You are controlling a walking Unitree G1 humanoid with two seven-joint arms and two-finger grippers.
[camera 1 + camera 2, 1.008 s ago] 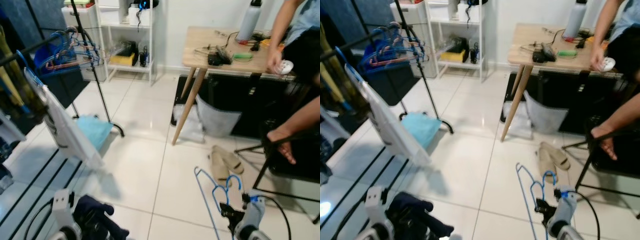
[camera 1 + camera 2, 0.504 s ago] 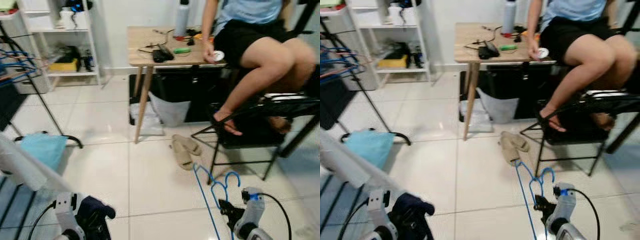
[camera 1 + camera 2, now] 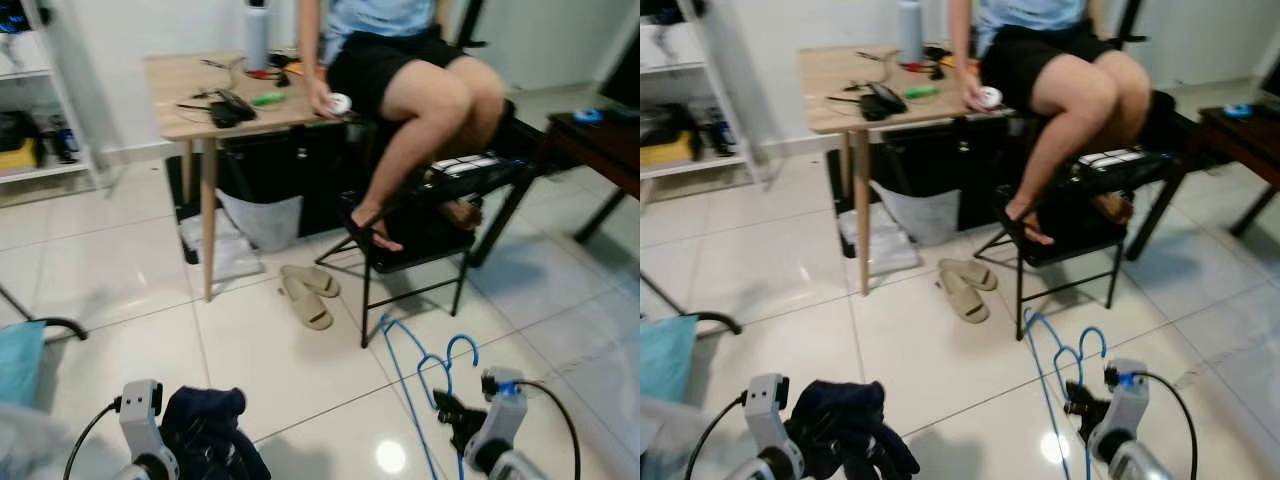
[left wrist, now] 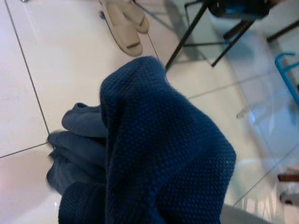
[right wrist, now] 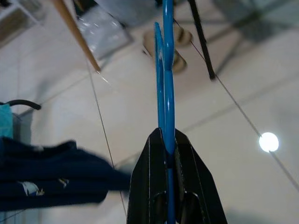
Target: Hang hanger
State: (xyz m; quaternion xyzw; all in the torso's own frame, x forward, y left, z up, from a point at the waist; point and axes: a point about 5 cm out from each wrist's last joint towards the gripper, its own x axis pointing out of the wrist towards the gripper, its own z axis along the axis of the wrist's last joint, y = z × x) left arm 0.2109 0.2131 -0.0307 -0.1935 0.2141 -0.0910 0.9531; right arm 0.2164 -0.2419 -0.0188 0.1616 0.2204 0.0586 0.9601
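A blue wire hanger [image 3: 420,365] stands upright at my lower right, its hook end rising over the white tiles. My right gripper [image 3: 455,415] is shut on it. In the right wrist view the two black fingers [image 5: 187,172] pinch the blue wire [image 5: 166,70] between them. At my lower left a dark blue knitted garment [image 3: 212,428] is bunched over my left gripper [image 3: 205,445]. In the left wrist view that garment [image 4: 154,149] hides the fingers.
A person sits just ahead, feet on the seat of a black chair. A wooden table [image 3: 195,95] with cables stands ahead to the left, and beige slippers [image 3: 305,290] lie on the tiles. A dark low table [image 3: 600,135] is far right, a teal cloth [image 3: 15,360] far left.
The whole view has swung to the right: the clothes rack and shelf have slid out on the left, and the seated person is now central. Both grippers keep their hold.
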